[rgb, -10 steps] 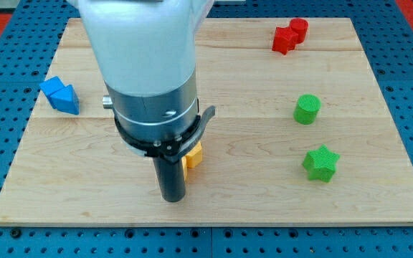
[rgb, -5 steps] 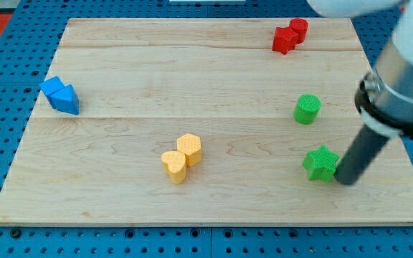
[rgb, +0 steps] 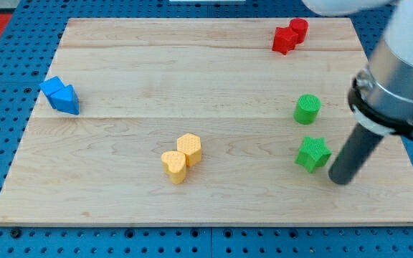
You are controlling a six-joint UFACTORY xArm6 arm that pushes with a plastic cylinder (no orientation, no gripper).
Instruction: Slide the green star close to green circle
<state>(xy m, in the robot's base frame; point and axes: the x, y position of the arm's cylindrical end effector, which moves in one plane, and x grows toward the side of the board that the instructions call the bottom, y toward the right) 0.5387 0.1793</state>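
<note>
The green star (rgb: 312,153) lies on the wooden board at the view's right, just below the green circle (rgb: 307,109), with a small gap between them. My tip (rgb: 340,179) rests on the board just to the right of and slightly below the star, close against its lower right side. The dark rod rises from it up to the right.
A yellow hexagon (rgb: 189,149) and a yellow heart (rgb: 173,166) sit together at the lower middle. Two blue blocks (rgb: 60,95) lie at the left. Two red blocks (rgb: 290,36) lie at the top right. The board's right edge (rgb: 389,107) is near my arm.
My tip swept from the yellow blocks to the star's right side. The green star has since slid a little left and up, nearer the green circle.
</note>
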